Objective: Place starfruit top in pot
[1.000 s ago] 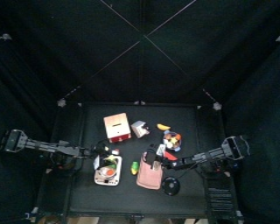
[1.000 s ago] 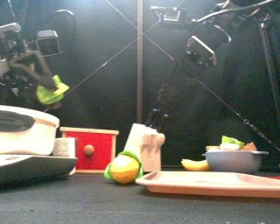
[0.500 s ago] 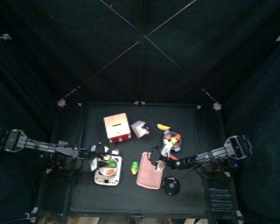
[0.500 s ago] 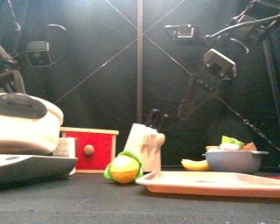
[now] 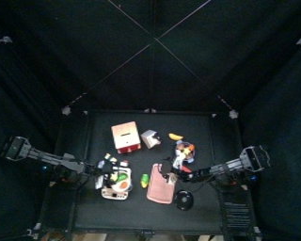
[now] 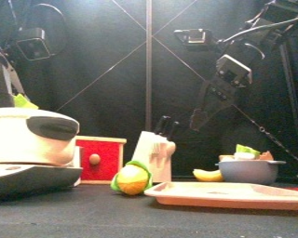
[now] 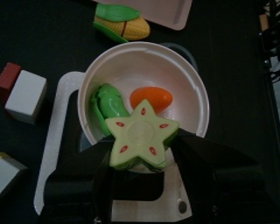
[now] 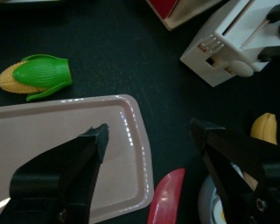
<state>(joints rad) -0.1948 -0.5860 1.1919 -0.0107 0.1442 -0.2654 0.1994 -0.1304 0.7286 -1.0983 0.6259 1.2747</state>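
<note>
Left wrist view: the left gripper (image 7: pixel 140 179) holds the starfruit top (image 7: pixel 140 140), a yellow-green five-pointed slice, between its two jaws, which stand wide on either side of the piece. The piece hangs directly over the open mouth of the white pot (image 7: pixel 189 83); whether it touches anything inside cannot be told. Inside the pot lie a green vegetable (image 7: pixel 108 99) and an orange piece (image 7: pixel 152 96), side by side beneath the star. The pot sits on a dark base with a pale border.

Front view: the pot (image 6: pixel 27 135) stands large at the left, with a sliver of green showing just above its rim against the left arm. A red box (image 6: pixel 100 158) stands just beside it, then a white knife block (image 6: pixel 155 154) with a corn cob (image 6: pixel 133 178) in front. A pink tray (image 6: pixel 233 193) lies at the right, with a grey bowl (image 6: pixel 248 169) behind it.

Right wrist view: the right gripper (image 8: pixel 152 166) hovers with its jaws spread wide and empty over the corner of the pink tray (image 8: pixel 60 140), well apart from the pot.
</note>
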